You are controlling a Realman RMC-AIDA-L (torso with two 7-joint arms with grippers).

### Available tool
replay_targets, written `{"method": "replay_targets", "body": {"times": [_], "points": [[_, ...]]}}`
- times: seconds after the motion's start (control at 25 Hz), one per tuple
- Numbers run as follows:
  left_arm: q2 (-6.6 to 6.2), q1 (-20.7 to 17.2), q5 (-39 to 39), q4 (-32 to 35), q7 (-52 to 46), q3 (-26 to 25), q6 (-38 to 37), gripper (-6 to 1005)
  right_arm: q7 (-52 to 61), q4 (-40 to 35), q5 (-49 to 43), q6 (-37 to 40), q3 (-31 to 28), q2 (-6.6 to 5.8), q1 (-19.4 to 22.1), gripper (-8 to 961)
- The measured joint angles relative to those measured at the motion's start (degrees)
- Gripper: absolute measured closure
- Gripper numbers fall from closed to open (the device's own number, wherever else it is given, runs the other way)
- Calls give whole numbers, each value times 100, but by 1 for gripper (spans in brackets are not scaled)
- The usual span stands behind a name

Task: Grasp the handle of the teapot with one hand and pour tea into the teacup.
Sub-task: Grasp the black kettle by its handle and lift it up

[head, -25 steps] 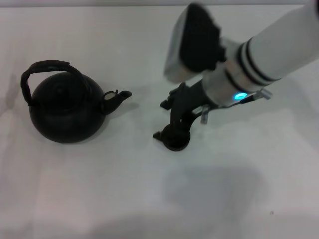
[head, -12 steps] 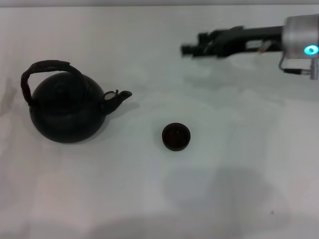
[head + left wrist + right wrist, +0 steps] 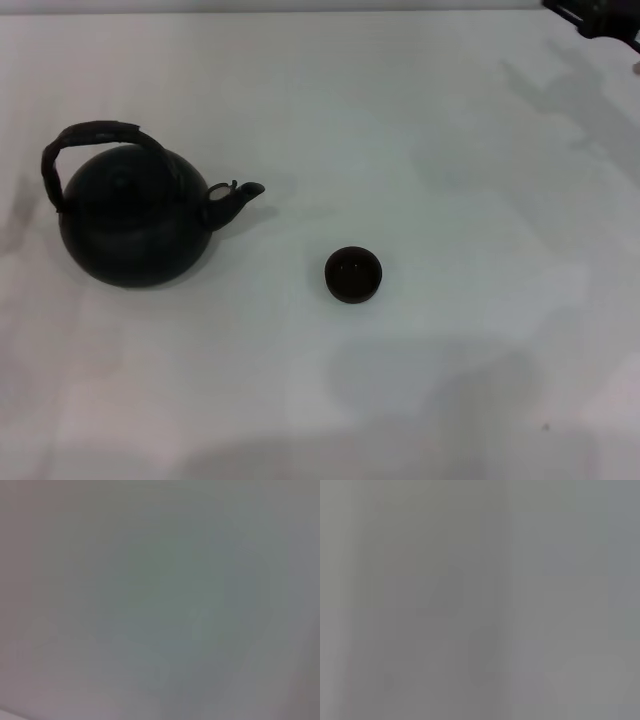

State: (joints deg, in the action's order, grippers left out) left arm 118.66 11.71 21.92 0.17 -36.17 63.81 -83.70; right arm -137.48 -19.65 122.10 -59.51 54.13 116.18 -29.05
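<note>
The black round teapot [image 3: 133, 222] stands upright on the white table at the left, its short spout [image 3: 238, 196] pointing right. Its dark arched handle [image 3: 84, 140] loops over the top and nothing holds it. The tiny black teacup [image 3: 353, 275] with a dark reddish-brown inside stands to the right of the spout, apart from the pot. My right gripper [image 3: 597, 17] shows only as a dark tip at the far right top corner, far from both. My left gripper is out of view. Both wrist views show only a plain grey blur.
The white table [image 3: 450, 150] stretches around the pot and cup. Soft shadows lie on it near the front edge and at the far right.
My right arm has pulled away from the teacup, up and to the far right, leaving the cup standing alone. The teapot and cup have not moved.
</note>
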Motion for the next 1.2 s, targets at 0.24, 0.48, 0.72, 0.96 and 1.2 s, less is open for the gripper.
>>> {"method": "replay_targets", "body": {"times": [0.24,0.48,0.72,0.96,1.2], "points": [[-26,-477,794,364,23,0,-231,124,-2503,801,1635,373,-81,-44,-146,124],[-77,-909,1531,611,27,-2,-470,124,-2251,767,1737,752,-533,-66,-164,124],[-39,-830,1953,608,72,-1,-456,125,-2045,769,1751,958,-729,-77,-249,124],[6,-374,1965,418,171,0,-173,126,-1927,781,1754,1044,-733,-71,-331,124],[17,-41,2099,394,178,6,176,141,-1864,784,1760,1027,-737,-69,-303,124]]}}
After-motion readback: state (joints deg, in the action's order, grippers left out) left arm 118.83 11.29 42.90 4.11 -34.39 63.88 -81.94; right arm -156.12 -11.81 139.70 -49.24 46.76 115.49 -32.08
